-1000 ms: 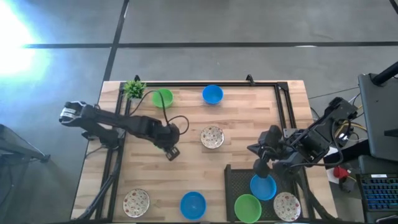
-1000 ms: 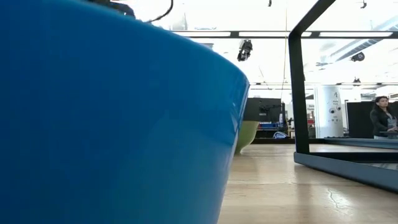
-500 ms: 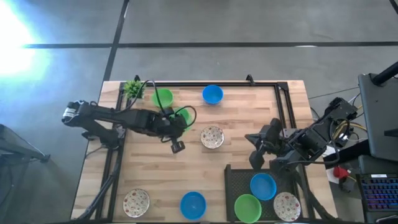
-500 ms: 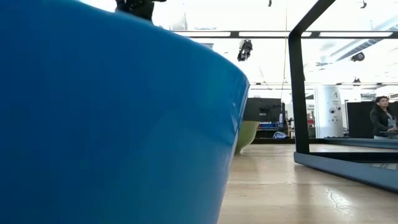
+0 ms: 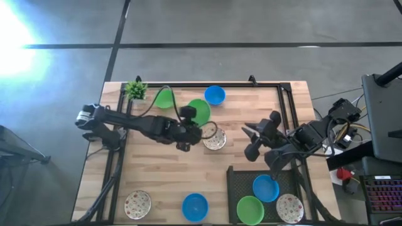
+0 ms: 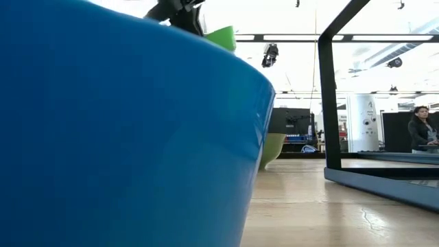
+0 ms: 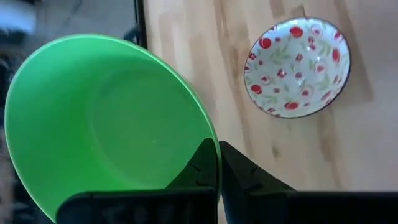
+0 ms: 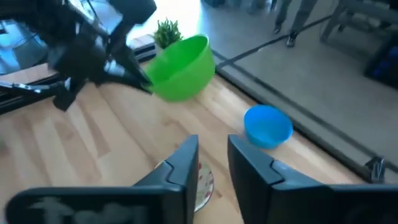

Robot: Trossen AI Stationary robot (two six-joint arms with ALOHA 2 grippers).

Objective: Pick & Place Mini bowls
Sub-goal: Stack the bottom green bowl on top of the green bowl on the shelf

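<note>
- Wooden bench [image 5: 157, 169] with a black frame [image 5: 207, 84] along its far edge and a small plant [image 5: 135, 90] at the far left corner.
- Left tool [image 5: 191, 122] pinches the rim of a green bowl [image 5: 200, 111] between narrowed fingers [image 7: 202, 171] and holds it tilted, clear of the bench, above its middle.
- Just beside that tool, a speckled bowl [image 5: 215, 139] sits on the bench.
- A blue bowl [image 5: 215, 95] stands near the far edge; another green bowl [image 5: 163, 98] lies partly hidden behind the left arm.
- Right tool [image 5: 254, 142] hangs over the bench right of the speckled bowl, holding nothing, fingers [image 8: 180, 168] a narrow gap apart.
- Black tray [image 5: 235, 179] at the near right holds one blue bowl [image 5: 266, 188], one green bowl [image 5: 250, 209] and one speckled bowl [image 5: 289, 208].
- On the near edge stand a second speckled bowl [image 5: 137, 204] and a blue bowl [image 5: 195, 206]; the latter fills the low view.
- A person [image 6: 420, 128] stands far off in the room.
</note>
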